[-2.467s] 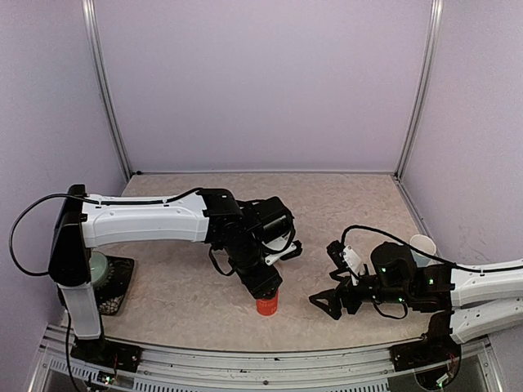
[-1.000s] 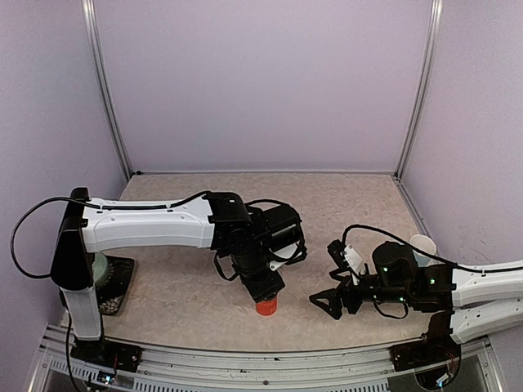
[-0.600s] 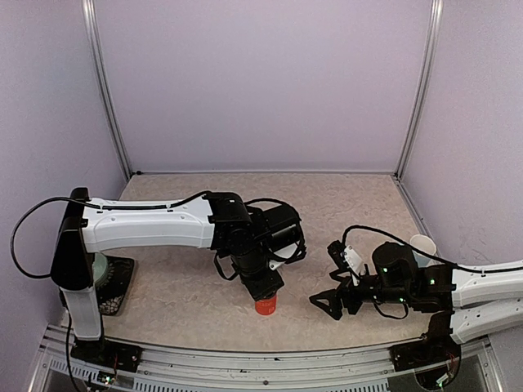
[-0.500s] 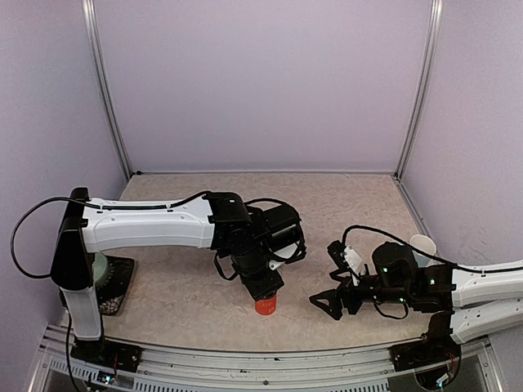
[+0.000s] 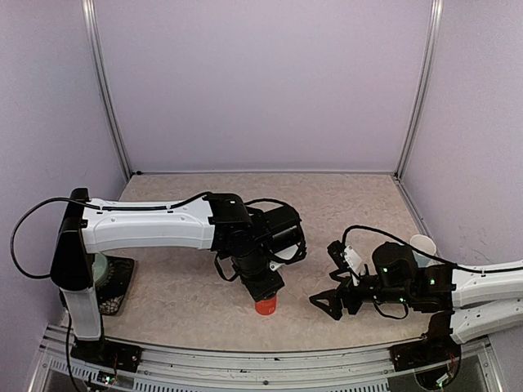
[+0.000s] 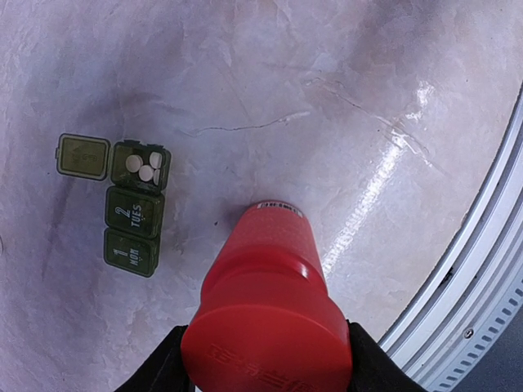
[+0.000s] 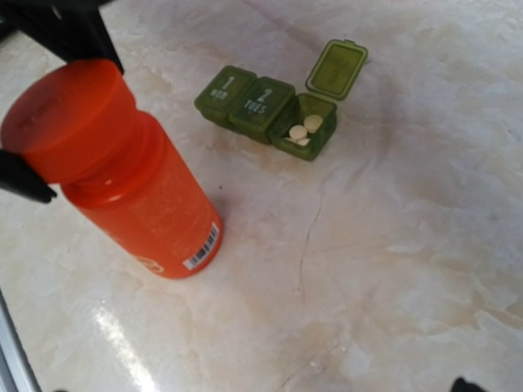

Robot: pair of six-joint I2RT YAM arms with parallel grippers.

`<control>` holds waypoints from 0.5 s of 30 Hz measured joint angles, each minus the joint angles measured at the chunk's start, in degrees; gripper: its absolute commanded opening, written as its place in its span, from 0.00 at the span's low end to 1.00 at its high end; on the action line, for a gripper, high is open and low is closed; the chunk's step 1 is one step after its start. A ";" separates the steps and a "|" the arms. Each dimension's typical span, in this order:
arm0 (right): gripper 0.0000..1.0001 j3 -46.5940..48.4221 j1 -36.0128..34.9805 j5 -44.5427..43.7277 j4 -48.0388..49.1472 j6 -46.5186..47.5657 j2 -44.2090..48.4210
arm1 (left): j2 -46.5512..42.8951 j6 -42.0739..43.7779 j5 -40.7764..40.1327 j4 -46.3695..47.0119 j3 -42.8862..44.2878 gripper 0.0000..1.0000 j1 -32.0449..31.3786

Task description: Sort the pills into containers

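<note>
Near the capped orange plastic bottle (image 6: 265, 278) clamped in my left gripper (image 6: 265, 363) lay the dark green three-compartment strip (image 6: 135, 214); right gripper (image 5: 329, 278), farther, gaped wide.

An orange bottle (image 7: 135, 184) stands on the table (image 7: 409, 245); containers (image 7: 265, 108) lie beyond, end lid (image 7: 337, 67) open, pills (image 7: 299, 131) inside.
</note>
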State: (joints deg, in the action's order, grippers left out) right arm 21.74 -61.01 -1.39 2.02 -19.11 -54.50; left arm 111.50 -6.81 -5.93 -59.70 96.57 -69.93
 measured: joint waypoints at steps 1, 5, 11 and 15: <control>1.00 0.00 0.00 0.04 0.00 0.00 0.00 | 0.00 -0.13 -0.13 0.00 0.00 0.55 -0.02; 1.00 0.00 0.00 0.11 0.02 0.00 -0.02 | 0.00 -0.44 -0.55 -0.02 0.00 0.56 -0.04; 1.00 0.00 0.00 0.13 0.00 0.00 -0.02 | 0.00 -0.46 -0.92 -0.07 0.00 0.56 -0.04; 1.00 0.00 0.00 0.13 0.00 0.00 -0.02 | 0.00 -0.48 -0.98 -0.07 0.00 0.56 -0.04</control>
State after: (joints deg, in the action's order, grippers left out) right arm 21.74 -61.01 -1.26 2.02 -19.11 -54.52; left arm 111.50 -7.29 -6.92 -59.77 96.57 -69.97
